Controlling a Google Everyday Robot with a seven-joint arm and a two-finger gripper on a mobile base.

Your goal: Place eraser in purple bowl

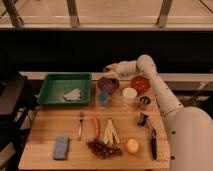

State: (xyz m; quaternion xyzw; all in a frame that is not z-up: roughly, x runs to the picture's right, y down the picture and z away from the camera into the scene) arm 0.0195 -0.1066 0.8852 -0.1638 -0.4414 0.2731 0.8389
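Gripper is hovering just above purple bowl, at its far rim; we are seeing no eraser; grip state unclear.

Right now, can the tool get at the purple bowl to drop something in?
Probably yes. The tool hovers at the back rim of the purple bowl, arm stretched across above the red-orange bowl. Nothing stands over the purple bowl's opening.

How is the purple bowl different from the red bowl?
The purple bowl is dull purple; the red bowl is bright red-orange. The purple bowl sits further left, next to the green tray; the red bowl sits nearer the table's right edge. The gripper hangs just above the purple bowl's back rim, not above the red bowl. Both are round, similar in size, and upright at the table's back.
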